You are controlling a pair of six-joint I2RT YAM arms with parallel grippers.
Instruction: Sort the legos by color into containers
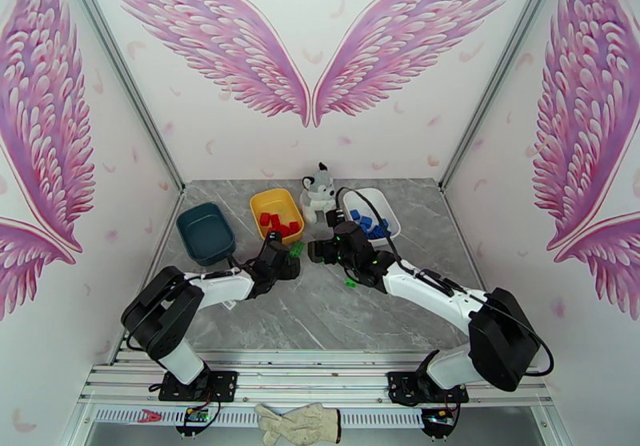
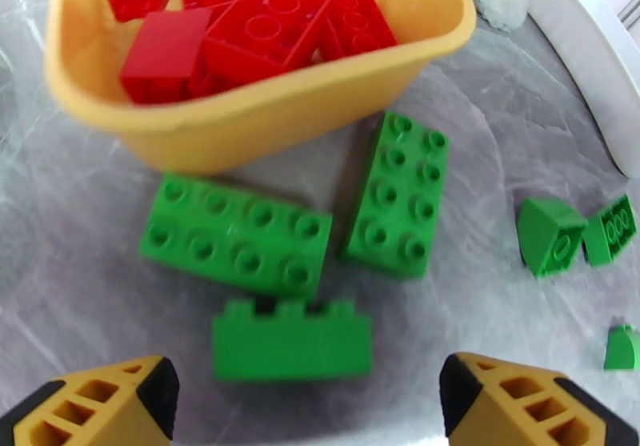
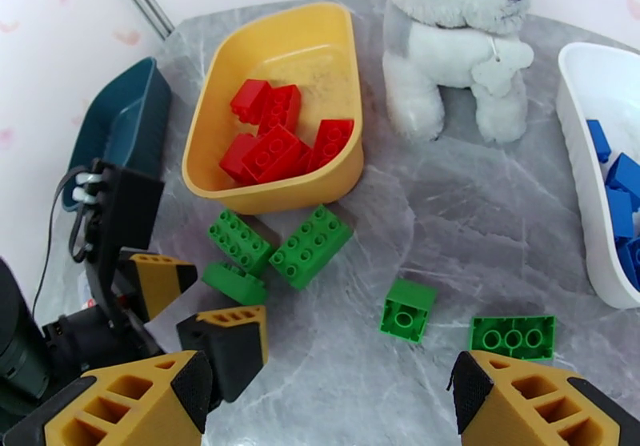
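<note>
Red legos (image 2: 240, 31) lie in the yellow container (image 2: 264, 119), and blue legos (image 3: 620, 191) in the white container (image 3: 578, 119). The dark teal container (image 1: 205, 233) stands at the left. Loose green legos lie on the table in front of the yellow container: two flat long ones (image 2: 238, 233) (image 2: 398, 194), one on its side (image 2: 292, 339) and smaller ones (image 3: 408, 310) (image 3: 512, 337). My left gripper (image 2: 308, 399) is open, its fingertips either side of the brick lying on its side, not touching it. My right gripper (image 3: 332, 391) hovers open over the two smaller green bricks.
A grey-white plush husky (image 3: 448, 47) sits between the yellow and white containers. The two grippers (image 1: 290, 259) (image 1: 318, 251) are close together at mid-table. The left gripper's fingers (image 3: 228, 335) lie just ahead of my right gripper's left finger.
</note>
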